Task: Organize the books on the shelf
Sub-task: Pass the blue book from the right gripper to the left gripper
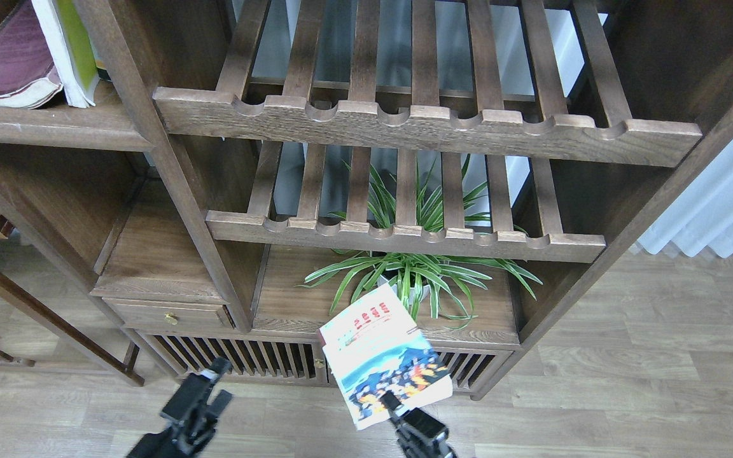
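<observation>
One white-blue glossy paperback [382, 356], red characters on its upper cover, hangs in front of the low cabinet, pinched at its near lower edge by the black right gripper [393, 403]; its long axis tilts up and to the left. Two more books rest on the solid dark-brown wooden shelf [48, 124] at its upper-left corner: a thick worn maroon one [7, 57] lying flat and a thin yellow-green one [77, 48] leaning beside it. The left gripper [217, 375] holds nothing, fingers slightly parted.
</observation>
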{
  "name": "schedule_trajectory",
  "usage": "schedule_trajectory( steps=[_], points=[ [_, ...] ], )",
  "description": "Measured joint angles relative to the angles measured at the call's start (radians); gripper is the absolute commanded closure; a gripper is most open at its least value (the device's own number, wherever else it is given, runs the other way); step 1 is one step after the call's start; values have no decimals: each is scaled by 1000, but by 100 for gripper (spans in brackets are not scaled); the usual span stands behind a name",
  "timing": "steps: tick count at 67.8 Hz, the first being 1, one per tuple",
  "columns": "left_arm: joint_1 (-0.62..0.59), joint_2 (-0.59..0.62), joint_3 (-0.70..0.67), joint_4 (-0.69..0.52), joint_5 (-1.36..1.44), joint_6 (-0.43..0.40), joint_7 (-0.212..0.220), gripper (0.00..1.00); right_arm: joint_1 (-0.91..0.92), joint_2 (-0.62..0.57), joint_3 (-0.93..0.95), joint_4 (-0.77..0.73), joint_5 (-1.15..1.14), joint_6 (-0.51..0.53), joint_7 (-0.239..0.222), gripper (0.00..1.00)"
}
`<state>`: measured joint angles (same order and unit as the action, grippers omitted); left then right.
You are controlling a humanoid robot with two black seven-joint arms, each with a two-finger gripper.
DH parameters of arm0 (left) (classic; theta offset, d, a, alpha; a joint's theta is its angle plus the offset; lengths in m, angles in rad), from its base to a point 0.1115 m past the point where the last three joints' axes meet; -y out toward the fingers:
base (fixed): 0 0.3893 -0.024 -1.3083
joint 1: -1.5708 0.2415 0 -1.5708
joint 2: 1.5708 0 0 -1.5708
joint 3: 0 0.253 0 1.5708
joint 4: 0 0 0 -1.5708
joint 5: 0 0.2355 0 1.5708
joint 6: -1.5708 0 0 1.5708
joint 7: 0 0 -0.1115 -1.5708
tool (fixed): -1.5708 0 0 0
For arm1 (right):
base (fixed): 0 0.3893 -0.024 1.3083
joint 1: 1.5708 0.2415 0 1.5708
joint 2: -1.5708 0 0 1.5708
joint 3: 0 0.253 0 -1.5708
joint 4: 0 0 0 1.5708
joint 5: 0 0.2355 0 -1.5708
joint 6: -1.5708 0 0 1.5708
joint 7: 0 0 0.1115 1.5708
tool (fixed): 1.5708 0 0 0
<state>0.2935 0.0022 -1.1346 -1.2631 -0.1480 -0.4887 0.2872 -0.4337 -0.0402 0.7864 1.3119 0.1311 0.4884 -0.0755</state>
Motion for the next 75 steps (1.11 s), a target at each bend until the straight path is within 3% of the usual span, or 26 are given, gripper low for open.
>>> schedule_trajectory(
  steps=[20,32,50,75],
  points=[
    [-1,-2,71,38,2,0,-11,7,-2,0,-16,7,-4,0,-12,94],
    [-21,-2,88,54,2,0,-14,22,-5,-1,-16,9,-8,0,-31,94],
    [-75,-2,115,72,2,0,-120,34,-14,-12,-16,13,-16,0,-31,94],
    [-118,-2,138,98,5,0,-130,47,-14,-19,-16,9,-24,1,-31,94]
  ],
)
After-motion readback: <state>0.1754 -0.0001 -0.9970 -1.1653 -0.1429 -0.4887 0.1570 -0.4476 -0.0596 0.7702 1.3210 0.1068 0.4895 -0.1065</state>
